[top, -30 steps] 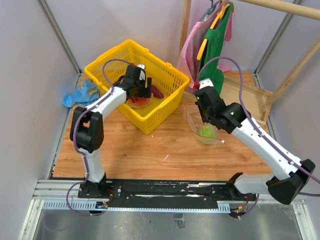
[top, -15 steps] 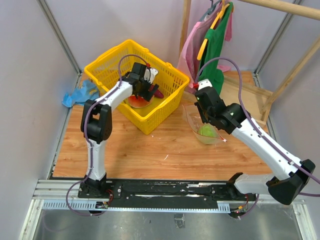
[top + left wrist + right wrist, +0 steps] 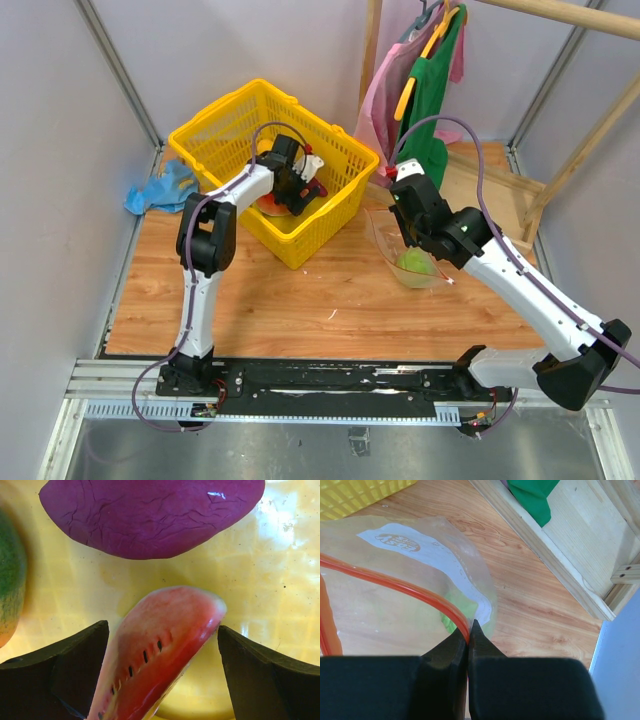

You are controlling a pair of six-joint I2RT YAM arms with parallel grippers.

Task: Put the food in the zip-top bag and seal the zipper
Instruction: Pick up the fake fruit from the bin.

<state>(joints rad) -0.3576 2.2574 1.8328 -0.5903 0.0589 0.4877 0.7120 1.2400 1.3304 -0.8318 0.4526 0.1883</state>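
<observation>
My left gripper (image 3: pixel 305 190) is down inside the yellow basket (image 3: pixel 330 215), open. Its fingers stand on either side of the red watermelon wedge (image 3: pixel 160 655), which lies on the basket floor. The purple eggplant piece (image 3: pixel 150 515) lies just beyond the wedge. A green-and-orange round fruit (image 3: pixel 10 580) shows at the left edge. My right gripper (image 3: pixel 405 228) (image 3: pixel 468 630) is shut on the red-orange zipper (image 3: pixel 395 582) of the clear zip-top bag (image 3: pixel 385 235) (image 3: pixel 420 555) and holds its mouth up. The green melon (image 3: pixel 413 263) (image 3: pixel 462 607) sits inside the bag.
A blue cloth (image 3: pixel 160 188) lies at the table's left edge left of the basket. A wooden rack base (image 3: pixel 500 180) (image 3: pixel 560 555) with hanging green and pink clothes (image 3: pixel 430 80) stands at the back right, close behind the bag.
My left gripper has moved down in the basket to the watermelon wedge. The right arm and the bag have not moved.
</observation>
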